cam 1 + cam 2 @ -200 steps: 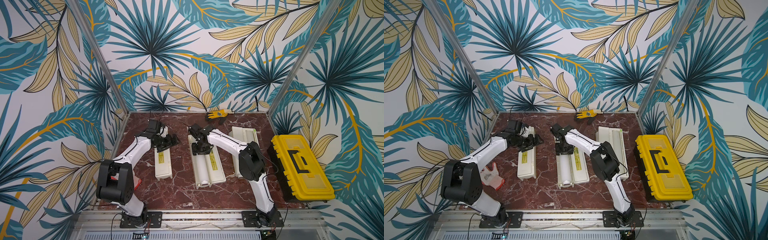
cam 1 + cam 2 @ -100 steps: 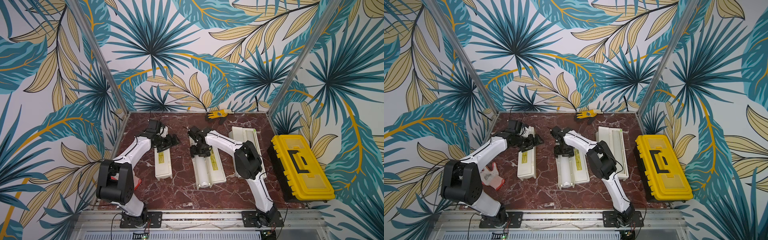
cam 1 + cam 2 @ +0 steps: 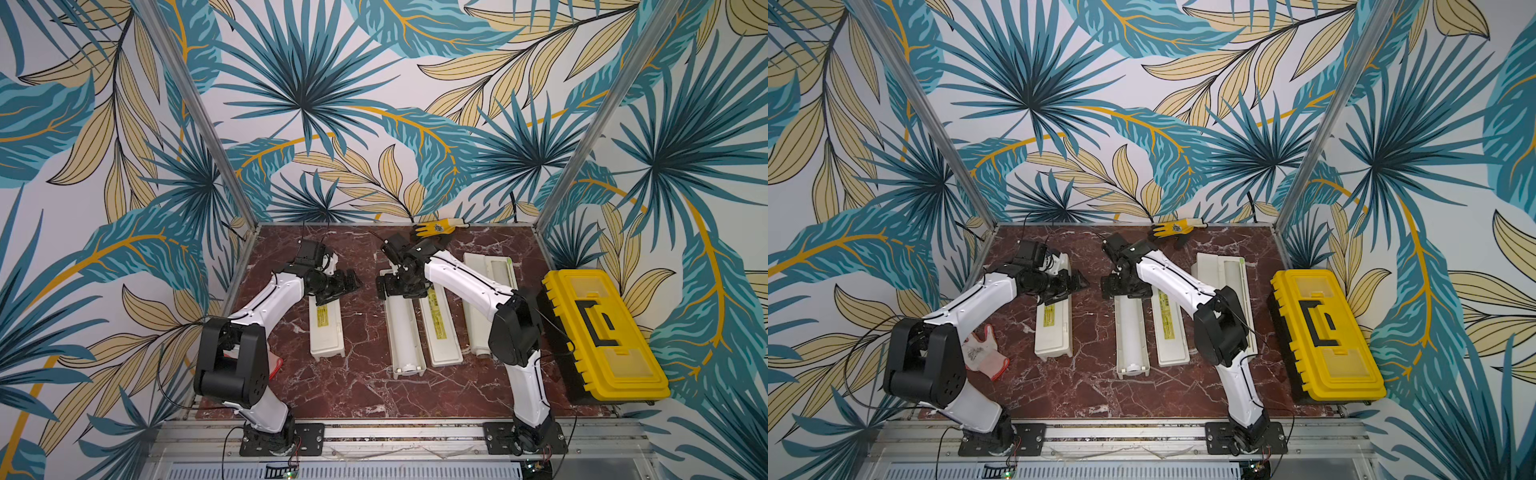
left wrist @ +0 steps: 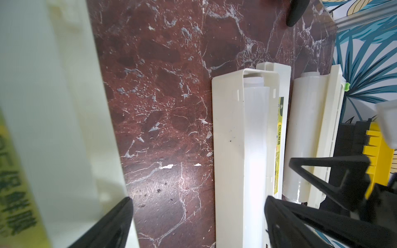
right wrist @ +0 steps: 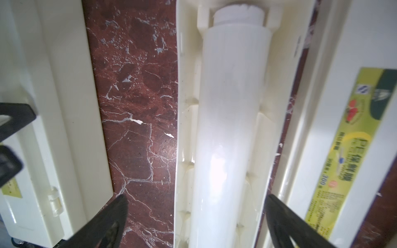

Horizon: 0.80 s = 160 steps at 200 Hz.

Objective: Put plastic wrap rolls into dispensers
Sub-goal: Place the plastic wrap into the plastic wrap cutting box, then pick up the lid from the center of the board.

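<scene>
Three cream dispensers lie side by side on the marble. The left dispenser (image 3: 326, 332) (image 3: 1052, 332) is closed, label up. The middle dispenser (image 3: 388, 328) (image 5: 184, 107) lies open, and a milky plastic wrap roll (image 3: 404, 332) (image 5: 229, 128) rests in its tray with the labelled lid (image 3: 440, 328) (image 5: 354, 150) folded beside it. My right gripper (image 3: 401, 286) (image 5: 196, 206) hovers open over the roll's far end, fingers apart from it. My left gripper (image 3: 347, 282) (image 4: 197, 208) is open and empty over the left dispenser's far end. Another roll lies outside the right dispenser (image 3: 492, 266), against its left side, partly hidden by my right arm.
A yellow toolbox (image 3: 598, 332) stands along the right edge. A yellow glove (image 3: 436, 227) lies at the back wall and a white-and-red glove (image 3: 984, 353) at the front left, behind my left arm's base. Bare marble shows in front of the dispensers.
My right gripper has opened and let go of the roll, which now lies in the middle dispenser's tray. The left arm has not moved.
</scene>
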Motion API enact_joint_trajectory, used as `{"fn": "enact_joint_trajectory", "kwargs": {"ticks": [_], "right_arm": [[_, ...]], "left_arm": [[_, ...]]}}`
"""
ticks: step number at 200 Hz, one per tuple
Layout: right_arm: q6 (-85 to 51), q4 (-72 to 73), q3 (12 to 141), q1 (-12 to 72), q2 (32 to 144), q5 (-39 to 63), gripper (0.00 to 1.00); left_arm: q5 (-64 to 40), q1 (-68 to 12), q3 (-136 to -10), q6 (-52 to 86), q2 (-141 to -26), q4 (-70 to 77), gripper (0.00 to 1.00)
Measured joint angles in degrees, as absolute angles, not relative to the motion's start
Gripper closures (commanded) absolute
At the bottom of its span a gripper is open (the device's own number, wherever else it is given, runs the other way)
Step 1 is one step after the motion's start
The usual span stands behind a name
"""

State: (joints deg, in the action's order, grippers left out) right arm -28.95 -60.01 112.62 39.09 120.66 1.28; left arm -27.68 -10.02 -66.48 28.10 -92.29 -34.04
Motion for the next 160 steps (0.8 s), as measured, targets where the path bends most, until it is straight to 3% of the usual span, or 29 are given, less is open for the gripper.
{"fn": "enact_joint_trajectory", "kwargs": {"ticks": [74, 160], "right_arm": [[-23.7, -57.3, 102.6, 24.9, 112.7, -3.3, 0.01], [-21.8, -53.6, 97.9, 24.0, 119.9, -2.1, 0.01]], "left_arm": [[-27.5, -10.8, -66.5, 28.9, -93.0, -34.0, 0.04], [-26.9, -10.8, -66.5, 29.7, -93.0, -34.0, 0.03]]}}
